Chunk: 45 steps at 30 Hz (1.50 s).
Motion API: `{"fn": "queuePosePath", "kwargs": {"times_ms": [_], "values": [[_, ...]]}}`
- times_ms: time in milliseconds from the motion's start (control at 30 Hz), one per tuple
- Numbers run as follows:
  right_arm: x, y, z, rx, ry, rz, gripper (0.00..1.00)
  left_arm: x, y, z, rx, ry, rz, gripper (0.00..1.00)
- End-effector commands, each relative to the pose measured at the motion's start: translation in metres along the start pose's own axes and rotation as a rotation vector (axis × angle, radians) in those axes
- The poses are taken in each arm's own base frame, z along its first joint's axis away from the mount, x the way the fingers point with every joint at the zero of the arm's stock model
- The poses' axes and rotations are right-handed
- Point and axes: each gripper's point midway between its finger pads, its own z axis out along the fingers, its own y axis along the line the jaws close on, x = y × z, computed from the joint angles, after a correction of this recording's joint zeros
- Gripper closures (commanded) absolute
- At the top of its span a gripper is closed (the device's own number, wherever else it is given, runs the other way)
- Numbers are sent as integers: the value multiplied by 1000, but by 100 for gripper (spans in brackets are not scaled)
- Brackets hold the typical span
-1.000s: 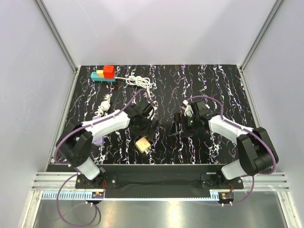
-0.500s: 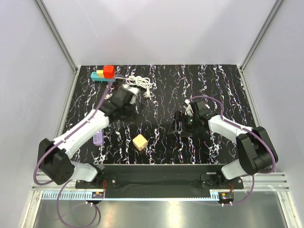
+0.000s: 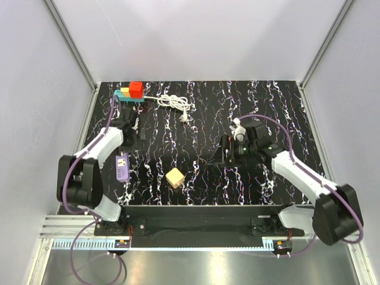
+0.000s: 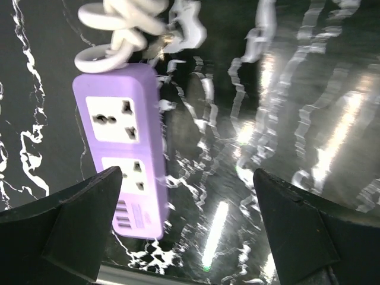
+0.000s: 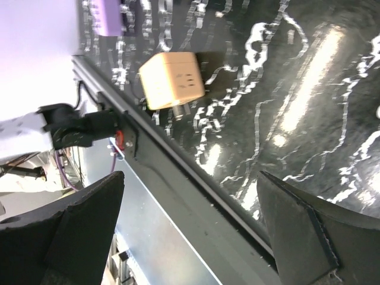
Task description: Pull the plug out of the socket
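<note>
A: Black marbled tabletop [image 3: 267, 101]. Teal-blue power strip [image 3: 126, 95], red cube plug [image 3: 136, 89] seated, far-left corner?
B: Yes. Near left gripper [image 4: 185, 178], outside its wide, empty jaws. Right gripper [image 5: 190, 178] likewise agape, well apart.

Table top [image 4: 297, 119] was black with a white-veined marble look, high gloss, strong glare streaks. Purple power strip [image 4: 122, 148] was smooth satin plastic, soft highlights only. White cord bundle [image 4: 119, 24] above it had a smooth, shiny plastic jacket. Tan cube adapter [image 5: 172, 80] was matt plastic with rounded edges. Upper left of the top view, socket [image 3: 117, 94] was teal plastic; red plug [image 3: 136, 89] on it looked plastic too, finish too small to tell. Fingers [image 4: 65, 231] of left gripper [image 4: 187, 202] were matt black plastic. Frame posts [image 3: 71, 44] and front rail [image 3: 59, 225] were bare satin aluminium. Sheet [image 3: 196, 267] along the bottom edge was brushed metal.
</note>
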Motion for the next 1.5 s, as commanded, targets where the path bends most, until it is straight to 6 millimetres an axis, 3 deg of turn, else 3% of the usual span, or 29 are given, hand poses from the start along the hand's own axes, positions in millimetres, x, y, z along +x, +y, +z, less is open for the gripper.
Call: {"fn": "queuePosePath", "kwargs": {"times_ms": [0,133,300,400,533,567,667,733,767,833,867,933,967,1033,1100,1133,1200,1233,1267,1300,1333,1367,1400,1433,1467], "values": [[2,29,-21,-61,-29,-43,0,-6,20,14,-36,16,-10,1],[6,28,-25,-60,-44,-66,0,-5,41,25,-61,28,-28,4],[-2,22,-17,-37,-42,-66,1,-2,44,40,-8,69,-39,8],[-13,23,-13,-40,-68,-65,0,7,53,54,-22,121,-29,16],[-35,23,2,-40,-105,-50,0,15,68,64,-65,160,-35,28],[-41,19,11,-40,-100,-30,1,15,72,63,-87,156,-35,35],[-59,16,32,-33,-97,-20,3,10,75,60,-100,135,-26,43],[-75,20,40,-27,-113,-31,5,7,74,58,-90,122,-27,43],[-79,12,50,-10,-100,-16,4,7,71,58,-77,120,-29,43],[-100,16,57,-1,-129,-30,6,3,70,54,-70,106,-45,36],[-106,5,67,28,-128,-16,6,2,71,51,-74,97,-56,25],[-128,11,74,30,-156,-27,10,-9,71,37,-70,38,-85,18],[-132,0,86,54,-149,-1,12,-13,71,29,-67,10,-95,14],[-155,7,93,43,-179,-9,14,-28,70,6,-48,-75,-126,8],[-166,-5,110,68,-179,12,15,-44,66,-21,-3,-165,-162,1],[-184,4,112,58,-212,-6,15,-50,64,-31,15,-197,-174,1],[-198,-11,129,93,-225,-6,15,-69,54,-57,90,-295,-214,1],[-219,0,129,79,-269,-34,14,-76,47,-64,129,-325,-222,1],[-224,-16,144,108,-265,-28,14,-88,32,-74,222,-369,-233,1],[-230,-18,151,110,-271,-32,14,-94,24,-83,274,-398,-240,1],[-251,-7,152,90,-310,-59,14,-100,17,-87,316,-413,-246,1],[-252,-24,168,114,-298,-46,15,-110,5,-96,388,-445,-245,4],[-262,-28,173,131,-322,-48,15,-114,-3,-101,431,-458,-252,6],[-280,-19,174,117,-361,-71,16,-118,-10,-105,462,-473,-247,7],[-280,-37,191,137,-350,-58,17,-125,-15,-110,486,-507,-238,9]]}}
